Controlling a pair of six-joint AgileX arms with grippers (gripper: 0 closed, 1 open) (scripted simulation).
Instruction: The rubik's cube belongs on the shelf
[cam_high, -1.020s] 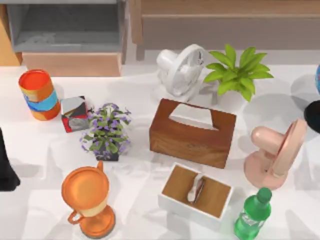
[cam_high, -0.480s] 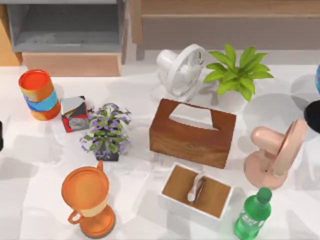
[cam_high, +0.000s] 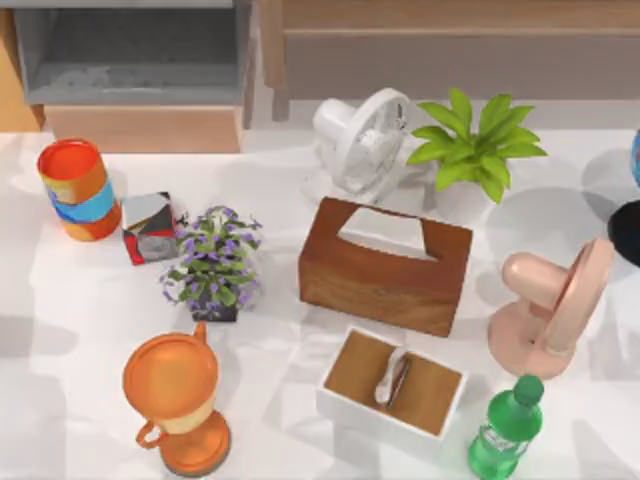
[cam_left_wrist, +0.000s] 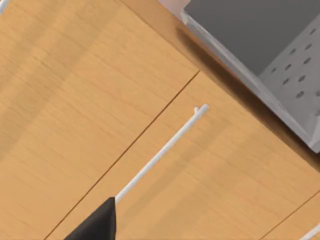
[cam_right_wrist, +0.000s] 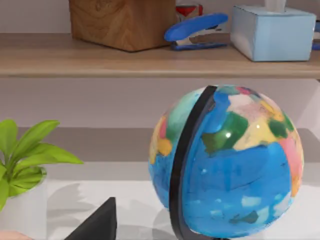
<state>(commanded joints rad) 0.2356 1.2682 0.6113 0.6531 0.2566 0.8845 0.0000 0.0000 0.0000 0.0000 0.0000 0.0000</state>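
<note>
Little of the AgileX body is visible. In the left wrist view, a left gripper finger (cam_left_wrist: 95, 224) appears as a flat, matte black wedge with a pointed tip and straight edges. In the right wrist view, a right gripper finger (cam_right_wrist: 97, 222) has the same plain black, angular shape, without visible markings, screws or cables.

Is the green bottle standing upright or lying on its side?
Upright. In the top view the green bottle stands on the table with its cap pointing up toward the camera, near the pink fan.
</note>
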